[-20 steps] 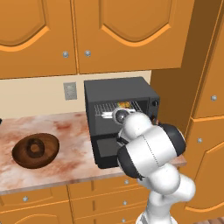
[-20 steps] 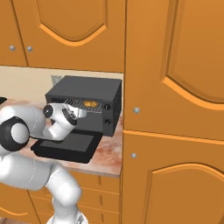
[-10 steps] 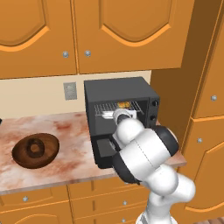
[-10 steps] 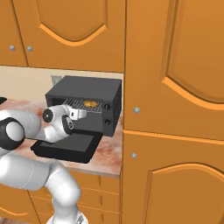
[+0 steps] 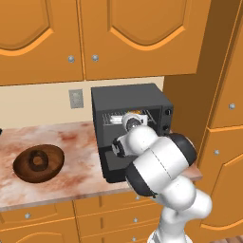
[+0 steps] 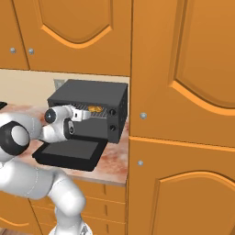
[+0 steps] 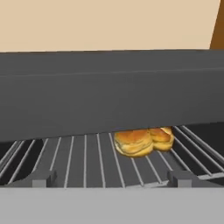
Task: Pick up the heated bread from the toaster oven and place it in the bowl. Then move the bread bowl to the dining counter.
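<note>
I have the two-finger gripper (image 6: 85, 114) spread wide and holding nothing, poised at the mouth of the dark grey boxy toaster oven (image 5: 130, 102), whose drop-down door (image 6: 69, 154) lies open on the reddish marbled counter (image 5: 71, 142). The small golden toasted bread (image 7: 143, 141) sits on the wire rack (image 7: 87, 162) inside. The wide dark brown wooden bowl (image 5: 39, 162) rests well left of the oven.

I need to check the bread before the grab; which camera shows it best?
The hand view: the bread lies close and plain on the wire rack. The right base view gives an orange speck; the left base view, a sliver.
</note>
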### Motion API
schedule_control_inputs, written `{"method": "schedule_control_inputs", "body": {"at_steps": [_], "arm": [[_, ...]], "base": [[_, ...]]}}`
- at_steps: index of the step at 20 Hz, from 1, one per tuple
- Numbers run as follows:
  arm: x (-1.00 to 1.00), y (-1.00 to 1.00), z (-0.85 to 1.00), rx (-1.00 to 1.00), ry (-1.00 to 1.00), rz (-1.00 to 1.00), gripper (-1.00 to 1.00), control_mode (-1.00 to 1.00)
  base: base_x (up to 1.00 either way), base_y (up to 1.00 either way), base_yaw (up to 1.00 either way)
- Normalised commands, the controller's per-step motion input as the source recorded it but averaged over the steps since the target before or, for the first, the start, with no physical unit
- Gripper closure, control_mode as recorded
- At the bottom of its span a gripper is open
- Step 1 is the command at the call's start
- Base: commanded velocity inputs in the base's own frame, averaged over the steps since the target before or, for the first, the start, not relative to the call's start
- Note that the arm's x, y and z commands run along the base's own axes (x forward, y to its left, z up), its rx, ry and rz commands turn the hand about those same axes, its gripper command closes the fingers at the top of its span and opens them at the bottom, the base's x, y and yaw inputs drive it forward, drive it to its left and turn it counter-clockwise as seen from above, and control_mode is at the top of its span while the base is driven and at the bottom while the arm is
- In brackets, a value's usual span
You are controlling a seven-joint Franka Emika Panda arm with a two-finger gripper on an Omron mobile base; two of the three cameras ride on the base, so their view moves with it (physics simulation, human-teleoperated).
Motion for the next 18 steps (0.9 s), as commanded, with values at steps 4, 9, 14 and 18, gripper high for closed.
{"method": "schedule_control_inputs", "body": {"at_steps": [4, 9, 14, 18], "arm": [[0.32, 0.00, -0.04, -0.01, 0.12, 0.00, -1.00, -1.00], [0.26, 0.00, -0.27, -0.07, 0.10, 0.00, -1.00, -1.00], [0.42, 0.00, -0.43, -0.11, 0.12, 0.00, -1.00, -1.00], [0.45, 0.05, -0.27, -0.11, 0.35, 0.00, -1.00, -1.00]], "base": [[0.00, 0.00, 0.00], [0.00, 0.00, 0.00], [0.00, 0.00, 0.00], [0.00, 0.00, 0.00]]}}
